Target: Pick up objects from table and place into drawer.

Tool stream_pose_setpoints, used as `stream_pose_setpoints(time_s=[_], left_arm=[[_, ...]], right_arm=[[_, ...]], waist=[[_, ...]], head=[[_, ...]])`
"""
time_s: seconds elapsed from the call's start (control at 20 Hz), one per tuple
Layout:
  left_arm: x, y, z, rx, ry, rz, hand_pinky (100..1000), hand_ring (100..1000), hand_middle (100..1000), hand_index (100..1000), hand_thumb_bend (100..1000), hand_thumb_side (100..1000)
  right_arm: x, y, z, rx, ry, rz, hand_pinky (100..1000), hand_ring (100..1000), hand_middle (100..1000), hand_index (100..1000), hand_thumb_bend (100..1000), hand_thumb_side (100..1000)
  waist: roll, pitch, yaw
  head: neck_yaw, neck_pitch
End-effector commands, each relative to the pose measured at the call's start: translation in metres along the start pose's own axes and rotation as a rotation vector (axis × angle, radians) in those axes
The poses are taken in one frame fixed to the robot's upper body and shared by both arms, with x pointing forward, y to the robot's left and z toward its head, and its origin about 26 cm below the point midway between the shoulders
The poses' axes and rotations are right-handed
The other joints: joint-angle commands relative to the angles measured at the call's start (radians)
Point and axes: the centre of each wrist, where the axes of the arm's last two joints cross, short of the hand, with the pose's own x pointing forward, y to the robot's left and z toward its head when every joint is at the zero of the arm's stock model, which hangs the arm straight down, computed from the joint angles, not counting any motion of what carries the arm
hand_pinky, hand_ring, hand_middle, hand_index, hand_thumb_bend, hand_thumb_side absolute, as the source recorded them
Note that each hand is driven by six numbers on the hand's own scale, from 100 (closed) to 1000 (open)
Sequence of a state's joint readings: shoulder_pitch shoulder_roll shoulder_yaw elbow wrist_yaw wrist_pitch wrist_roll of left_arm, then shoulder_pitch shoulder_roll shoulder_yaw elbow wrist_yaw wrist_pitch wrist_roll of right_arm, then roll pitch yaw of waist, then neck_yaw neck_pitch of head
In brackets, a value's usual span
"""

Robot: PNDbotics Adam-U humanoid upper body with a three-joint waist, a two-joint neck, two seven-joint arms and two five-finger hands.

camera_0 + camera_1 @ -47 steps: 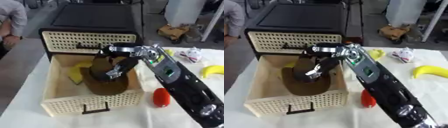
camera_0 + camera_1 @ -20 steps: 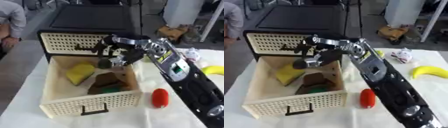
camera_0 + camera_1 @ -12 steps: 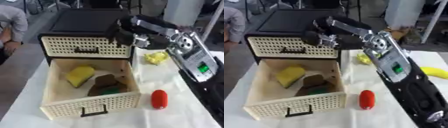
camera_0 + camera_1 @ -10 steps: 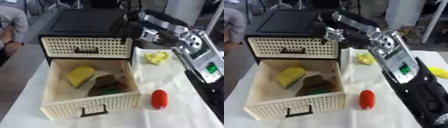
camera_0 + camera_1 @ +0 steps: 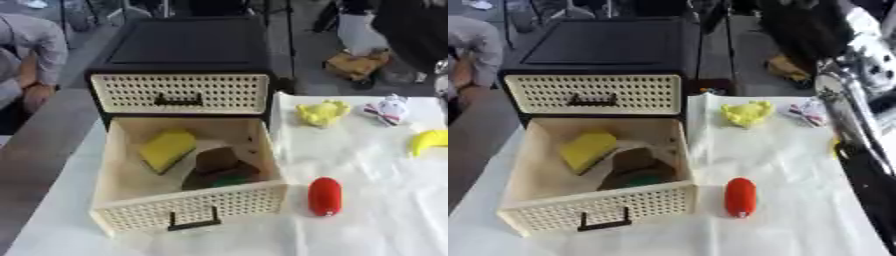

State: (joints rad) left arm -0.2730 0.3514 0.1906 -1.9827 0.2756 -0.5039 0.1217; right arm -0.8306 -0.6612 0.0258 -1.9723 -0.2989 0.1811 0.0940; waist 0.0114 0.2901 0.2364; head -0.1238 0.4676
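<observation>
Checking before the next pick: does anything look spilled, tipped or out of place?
Nothing stands out. The open drawer holds a yellow block and a brown item; the red item lies on the cloth.

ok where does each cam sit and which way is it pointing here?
Left eye view: in the robot's head, looking down at the open cream perforated drawer on the white-covered table; the robot's black right hand shows at the top right.
Right eye view: same head, set slightly to the right, looking down at the same spot; the black and silver right arm fills its right edge.
Both share the drawer, the red oblong object and the yellow toy.
</observation>
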Motion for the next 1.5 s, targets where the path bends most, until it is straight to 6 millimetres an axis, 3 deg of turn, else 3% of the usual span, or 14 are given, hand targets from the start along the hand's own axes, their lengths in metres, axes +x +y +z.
stream_pose_setpoints(time_s=[0.05,0.15,0.35,0.6,0.85,0.9,1.0,1.25,1.5], left_arm=[[0.008,0.005,-0.011,-0.094,-0.099,-0.077,204,444,469,718,100,945],[0.009,0.006,-0.013,-0.150,-0.131,-0.128,100,360,419,686,100,921],[0.012,0.010,-0.017,-0.311,-0.166,-0.240,100,115,324,626,100,863],[0.014,0.016,-0.009,-0.601,-0.149,-0.418,100,100,179,596,100,848],[0.012,0.014,0.013,-0.948,-0.085,-0.514,100,100,156,578,100,888],[0.012,0.013,0.016,-1.011,-0.075,-0.529,100,100,164,590,100,906],[0.011,0.011,0.023,-1.121,-0.057,-0.545,100,100,151,585,100,905],[0.011,0.007,0.036,-1.326,-0.006,-0.519,100,100,195,634,100,925],[0.013,0.007,0.047,-1.502,0.081,-0.454,100,100,460,795,100,950]], right_arm=[[0.015,-0.018,0.004,-0.114,-0.054,0.033,519,757,560,717,476,916],[0.015,-0.025,0.009,-0.175,-0.066,0.042,519,757,562,719,473,927],[0.013,-0.036,0.019,-0.242,-0.071,0.082,520,756,563,721,471,964],[0.014,-0.046,0.026,-0.324,-0.096,0.123,518,752,567,722,427,980],[0.015,-0.052,0.031,-0.434,-0.151,0.136,518,748,570,725,356,1000],[0.015,-0.054,0.032,-0.462,-0.166,0.138,521,747,573,727,297,1000],[0.013,-0.055,0.035,-0.518,-0.195,0.140,523,747,575,729,267,1000],[0.006,-0.052,0.040,-0.564,-0.219,0.149,525,748,576,732,275,1000],[0.003,-0.051,0.043,-0.564,-0.213,0.154,524,748,576,735,298,1000]], waist=[[0.005,-0.020,-0.003],[0.008,-0.021,-0.003],[0.015,-0.028,-0.001],[0.024,-0.033,-0.005],[0.028,-0.032,-0.013],[0.028,-0.030,-0.015],[0.029,-0.028,-0.019],[0.031,-0.023,-0.030],[0.035,-0.025,-0.037]], head=[[0.006,0.016],[0.008,0.025],[0.005,0.037],[0.004,0.049],[0.010,0.072],[0.012,0.076],[0.017,0.079],[0.031,0.074],[0.043,0.071]])
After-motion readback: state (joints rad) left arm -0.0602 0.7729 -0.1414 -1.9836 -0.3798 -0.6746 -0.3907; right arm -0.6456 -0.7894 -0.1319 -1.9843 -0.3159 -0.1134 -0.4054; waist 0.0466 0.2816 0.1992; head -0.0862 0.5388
